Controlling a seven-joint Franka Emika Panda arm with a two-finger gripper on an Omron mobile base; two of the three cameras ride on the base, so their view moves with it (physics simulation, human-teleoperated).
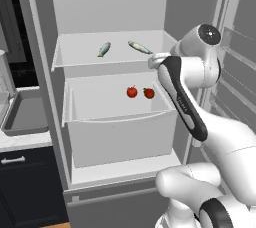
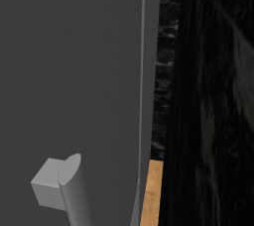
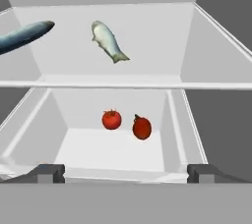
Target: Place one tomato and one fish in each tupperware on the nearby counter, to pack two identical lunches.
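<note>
Two silvery fish (image 1: 104, 49) (image 1: 140, 47) lie on the upper shelf of the open fridge; the hand view has them as a pale fish (image 3: 109, 41) and a darker fish (image 3: 24, 35). Two red tomatoes (image 1: 131, 92) (image 1: 149, 93) sit in the white drawer below, seen again as tomatoes (image 3: 111, 119) (image 3: 141, 127). A grey tupperware (image 1: 25, 114) rests on the marble counter (image 1: 20, 141) left of the fridge. My gripper (image 3: 128, 174) hovers open and holding nothing at the upper shelf, near the pale fish.
The white drawer (image 1: 120, 134) sits inside the fridge. The open fridge door (image 1: 240, 62) stands at the right behind my arm; its outer face and handle (image 2: 67, 185) block the right base view. Dark cabinet drawers (image 1: 25, 182) sit under the counter.
</note>
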